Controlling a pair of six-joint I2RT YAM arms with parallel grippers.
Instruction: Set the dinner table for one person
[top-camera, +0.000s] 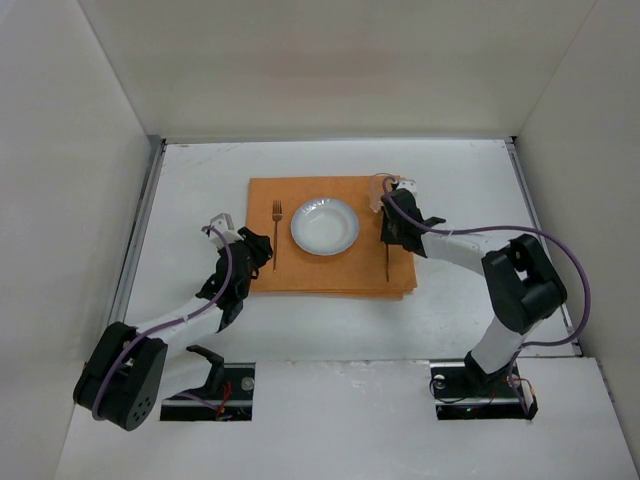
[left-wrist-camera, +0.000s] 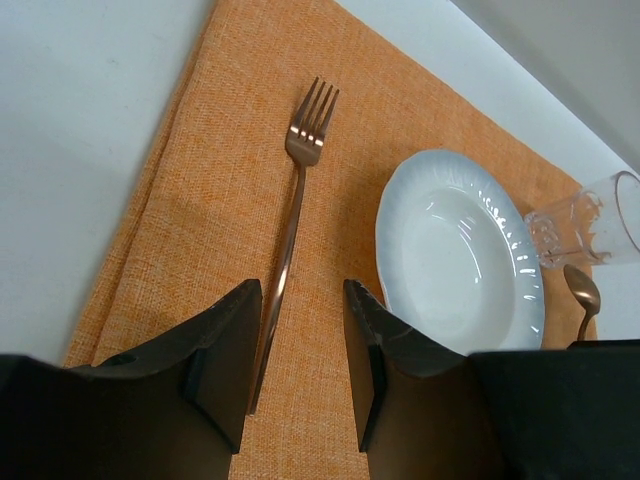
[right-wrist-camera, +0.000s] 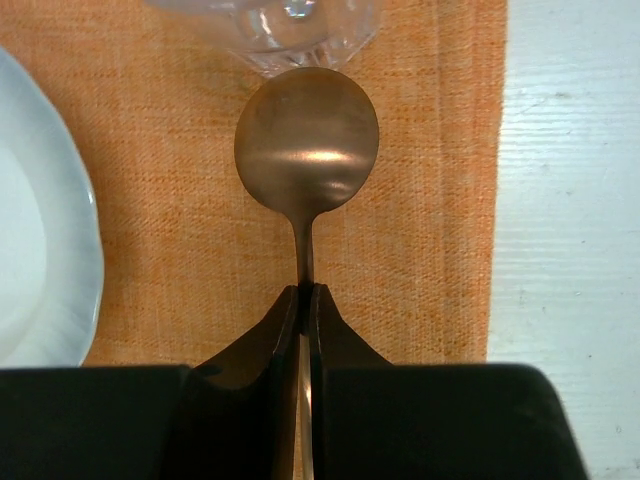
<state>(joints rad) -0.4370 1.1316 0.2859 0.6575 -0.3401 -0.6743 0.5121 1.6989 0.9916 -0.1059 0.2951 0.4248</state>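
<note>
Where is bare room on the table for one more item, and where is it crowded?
Bare table lies past the far edge of the placemat and left of it. Crowded: its right side, where glass, spoon and right tool cluster.

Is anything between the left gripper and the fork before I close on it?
Nothing visible. The left gripper is open, and the fork shows its handle in the gap between the jaws, lying on the placemat. The plate lies off to the side, apart from the fork.

top view high, looking down, wrist views low and close, all sharing plate (top-camera: 325, 226) and placemat (top-camera: 310, 272)
</note>
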